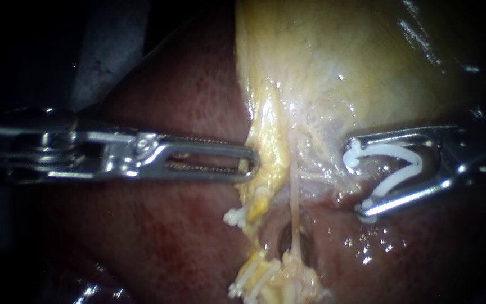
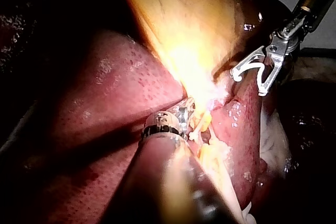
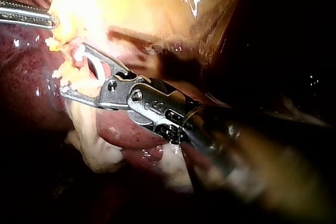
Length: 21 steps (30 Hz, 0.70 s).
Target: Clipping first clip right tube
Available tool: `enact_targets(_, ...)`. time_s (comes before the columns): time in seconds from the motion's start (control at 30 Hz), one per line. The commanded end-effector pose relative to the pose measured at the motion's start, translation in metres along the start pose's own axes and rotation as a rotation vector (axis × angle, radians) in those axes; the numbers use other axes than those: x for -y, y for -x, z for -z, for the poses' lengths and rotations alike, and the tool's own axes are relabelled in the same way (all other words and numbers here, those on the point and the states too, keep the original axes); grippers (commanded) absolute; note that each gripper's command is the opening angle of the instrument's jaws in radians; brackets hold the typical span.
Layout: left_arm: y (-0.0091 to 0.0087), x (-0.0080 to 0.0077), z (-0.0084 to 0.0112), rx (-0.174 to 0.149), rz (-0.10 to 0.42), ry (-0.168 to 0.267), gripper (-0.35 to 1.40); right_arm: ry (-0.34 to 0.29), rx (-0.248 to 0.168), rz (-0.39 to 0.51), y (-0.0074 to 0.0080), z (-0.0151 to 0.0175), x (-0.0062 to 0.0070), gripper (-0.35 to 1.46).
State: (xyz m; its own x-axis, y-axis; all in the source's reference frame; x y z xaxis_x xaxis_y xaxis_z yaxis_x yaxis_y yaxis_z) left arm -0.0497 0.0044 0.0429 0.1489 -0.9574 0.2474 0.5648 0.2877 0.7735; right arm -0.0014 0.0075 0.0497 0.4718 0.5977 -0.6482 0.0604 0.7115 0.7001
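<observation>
Left instrument [image 1: 248,163]: jaws closed, apparently pinching gallbladder [image 1: 338,67] edge.
Right instrument [image 1: 355,177]: jaws grip open clip [image 1: 389,149].
Clip: beside right tube [image 1: 293,197], not around it.

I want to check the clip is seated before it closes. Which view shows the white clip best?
The endoscope view: the clip lies side-on, both legs spread, held by the right instrument. The left wrist view shows the clip small and distant; the right wrist view shows only part of it, near glare.
</observation>
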Motion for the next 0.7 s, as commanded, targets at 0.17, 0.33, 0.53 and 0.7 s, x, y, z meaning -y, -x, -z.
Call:
enact_targets(0.17, 0.0001, 0.0001, 0.0002, -0.001, 0.0, -0.001, -0.35, 0.0, 0.0, 0.0, 0.0, 0.0, 0.0, 0.59)
enact_targets(0.33, 0.0004, 0.0004, 0.0011, -0.002, 0.003, -0.008, -0.35, 0.0, 0.0, 0.001, 0.0001, -0.0001, 0.0001, 0.59)
enact_targets(0.53, 0.001, 0.0013, 0.0032, -0.002, 0.009, -0.023, -0.35, 0.0, 0.0, 0.001, 0.0002, -0.0001, 0.0001, 0.59)
enact_targets(0.7, 0.0014, 0.0021, 0.0049, 0.005, 0.015, -0.029, -0.35, 0.0, 0.0, 0.002, 0.0003, -0.0002, 0.0001, 0.59)
